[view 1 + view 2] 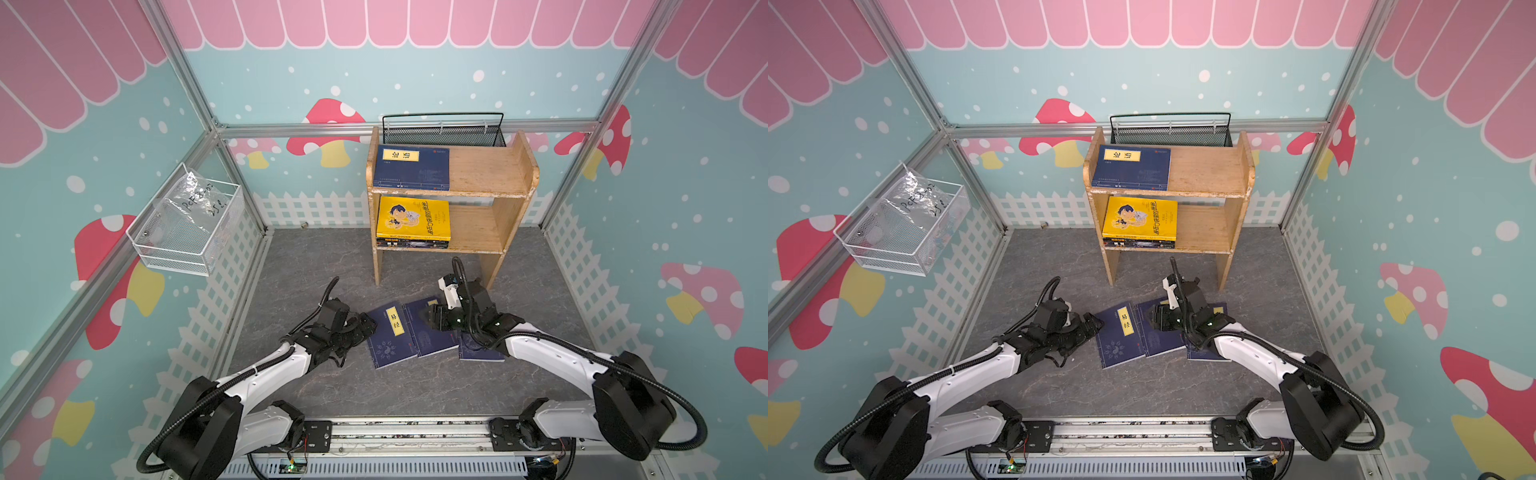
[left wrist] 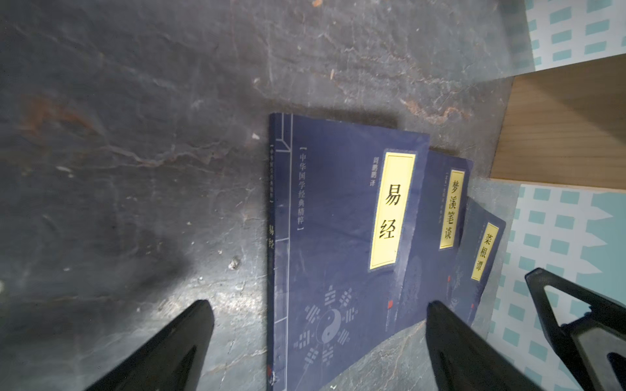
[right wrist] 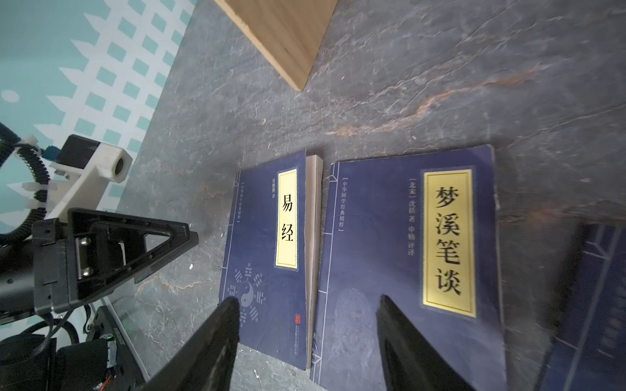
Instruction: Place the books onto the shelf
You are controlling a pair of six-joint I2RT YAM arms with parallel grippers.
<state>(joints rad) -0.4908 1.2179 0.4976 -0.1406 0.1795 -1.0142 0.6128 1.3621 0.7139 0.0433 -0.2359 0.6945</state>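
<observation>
Three navy paperbacks lie flat on the bench, fanned side by side near its middle, toward the front edge. They are thin, with matte, scuffed covers, each bearing a tall yellow title label. The leftmost book (image 1: 390,334) carries a pale yin-yang ring low on its cover. The middle book (image 3: 406,254) shows a faint round emblem, and the rightmost book (image 1: 478,353) is half hidden under the right arm. The left two books' long edges touch or overlap (we cannot tell which).

The left hand (image 2: 316,304) is over the leftmost book's spine side. Its black wedge fingers are spread wide, one over bare bench and one near the opposite long edge, pinching nothing. The right hand (image 3: 308,299) hangs over the seam between the leftmost and middle books, fingers apart, gripping nothing.

At the bench's far edge stands the shelf (image 1: 515,174), light wood with rounded side panels. A fourth navy book (image 1: 411,168) lies flat on its top tier. A glossy yellow book (image 1: 413,218) tops a dark stack (image 1: 411,243) on the lower tier. The bench (image 1: 316,266) is grey and veined like slate.
</observation>
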